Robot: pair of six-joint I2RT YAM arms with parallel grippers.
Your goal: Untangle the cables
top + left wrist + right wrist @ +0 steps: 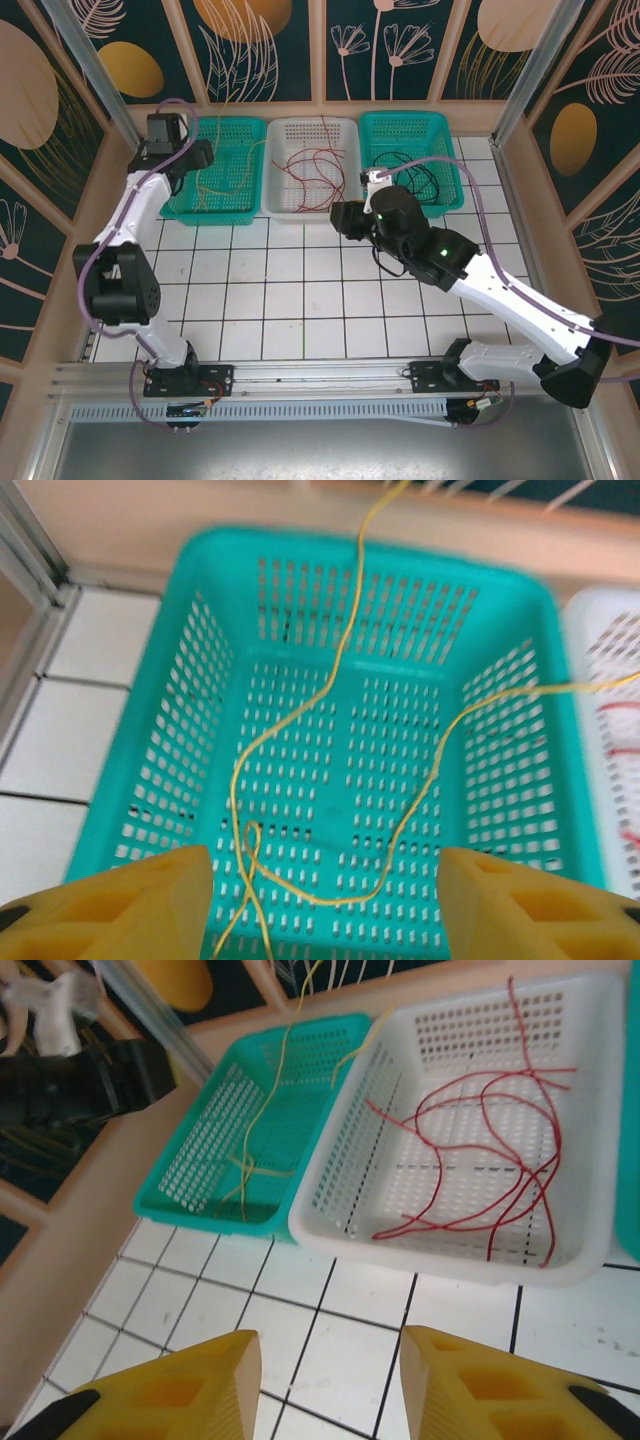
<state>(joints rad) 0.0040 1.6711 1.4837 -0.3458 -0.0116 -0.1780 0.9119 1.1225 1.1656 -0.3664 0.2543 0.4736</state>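
Observation:
Three groups of cables lie in three baskets along the back. Pale yellow cables (225,170) loop in the left teal basket (205,213), red cables (315,165) in the white basket (305,208), black cables (410,170) in the right teal basket (410,118). My left gripper (200,155) hovers open over the left teal basket (210,710); a yellow cable (394,840) curves between its fingers (140,905) without touching them. My right gripper (340,215) hangs open above the tiles before the white basket (450,1260), red cables (490,1085) ahead of it.
One yellow strand trails over the left teal basket's right rim towards the white basket, and another runs up over its back rim. The wooden back ledge (320,108) stands just behind the baskets. White tiles (280,290) stretch between baskets and arm bases.

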